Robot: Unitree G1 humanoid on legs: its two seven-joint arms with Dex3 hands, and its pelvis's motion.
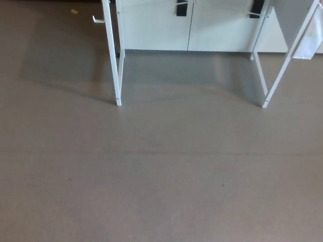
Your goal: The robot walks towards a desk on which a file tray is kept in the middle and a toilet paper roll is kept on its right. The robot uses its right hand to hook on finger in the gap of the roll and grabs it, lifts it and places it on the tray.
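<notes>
Only the lower part of the desk shows in the head view: a white left leg (114, 55) and a white right leg (282, 65) standing on the grey floor (161, 171). The desk top, the file tray and the toilet paper roll are out of the picture. Neither of my hands nor any part of my arms shows.
Behind the desk legs stands a pale cabinet (186, 25) with black handles (181, 9). A small white hook (97, 20) sticks out left of the left leg. A pale panel (303, 30) hangs at the top right.
</notes>
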